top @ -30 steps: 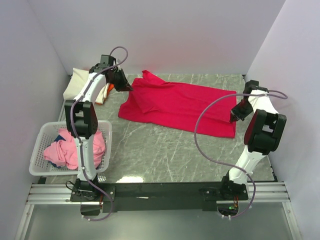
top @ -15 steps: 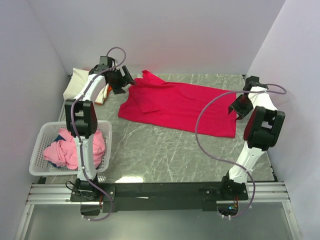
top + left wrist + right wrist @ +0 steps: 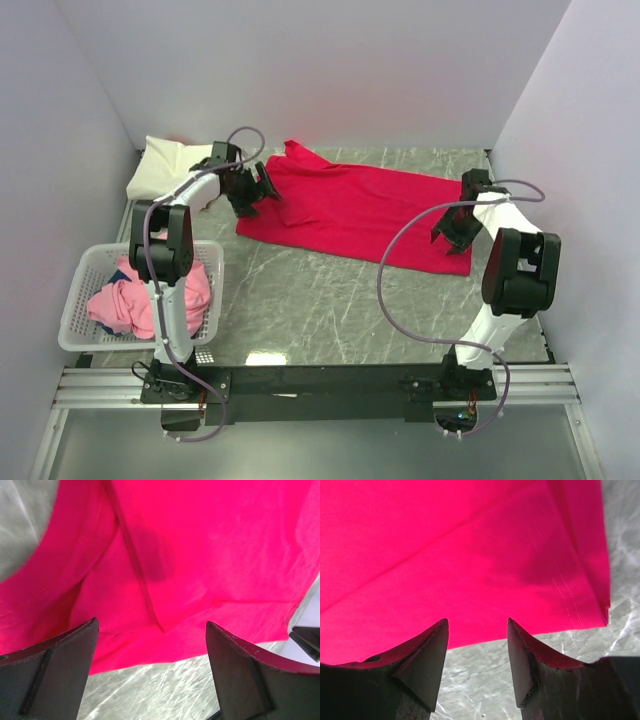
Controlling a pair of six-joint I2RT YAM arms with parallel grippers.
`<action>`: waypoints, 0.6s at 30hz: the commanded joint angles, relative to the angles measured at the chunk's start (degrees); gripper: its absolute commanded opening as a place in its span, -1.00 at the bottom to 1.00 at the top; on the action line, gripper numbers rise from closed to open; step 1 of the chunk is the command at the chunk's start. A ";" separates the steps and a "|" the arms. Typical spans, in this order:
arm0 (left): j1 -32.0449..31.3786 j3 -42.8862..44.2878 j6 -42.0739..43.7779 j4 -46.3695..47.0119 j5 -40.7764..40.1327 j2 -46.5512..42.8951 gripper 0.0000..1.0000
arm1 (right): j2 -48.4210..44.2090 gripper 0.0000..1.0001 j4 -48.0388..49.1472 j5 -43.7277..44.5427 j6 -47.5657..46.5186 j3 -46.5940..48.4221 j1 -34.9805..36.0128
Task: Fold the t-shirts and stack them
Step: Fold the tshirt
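Note:
A crimson red t-shirt (image 3: 360, 208) lies spread flat across the back of the table. Over its left edge hovers my left gripper (image 3: 262, 190), open. In the left wrist view the red t-shirt (image 3: 200, 555) shows a sleeve seam and fold, and the left gripper (image 3: 151, 622) has its fingers wide apart with nothing between them. My right gripper (image 3: 450, 230) is open over the shirt's near right corner. In the right wrist view the right gripper (image 3: 477, 620) stands just above the hem of the red t-shirt (image 3: 460, 555). A folded cream-white t-shirt (image 3: 163, 165) lies at the back left. Light pink t-shirts (image 3: 128, 298) are bunched in the basket.
The white lattice basket (image 3: 76, 285) stands at the near left beside the left arm's base. Grey marble tabletop (image 3: 330, 300) shows between the red shirt and the arm bases. White walls close in on the left, back and right.
Both grippers have gone from shut to open and let go of the red shirt. The left one moved nearer along the shirt's left edge. The right one moved left onto the near right corner.

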 commanded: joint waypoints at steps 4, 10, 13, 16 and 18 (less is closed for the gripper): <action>-0.19 -7.27 -1.45 8.68 2.38 -2.95 0.86 | 2.61 0.15 1.58 0.56 0.35 -2.50 -0.45; -0.19 -11.32 -0.58 9.04 -0.69 -3.91 0.87 | 4.98 0.15 0.17 1.71 1.31 -5.04 -1.15; -0.19 -12.90 0.92 7.29 -5.17 -5.67 0.87 | 5.16 0.15 -0.97 2.85 2.37 -6.97 -1.24; -0.19 -14.93 2.24 6.58 -8.34 -7.25 0.88 | 4.55 0.15 -1.85 5.05 3.25 -8.65 -1.33; -0.19 -16.33 2.76 6.40 -9.23 -7.96 0.88 | 3.23 0.15 -1.67 5.05 3.78 -10.93 -1.33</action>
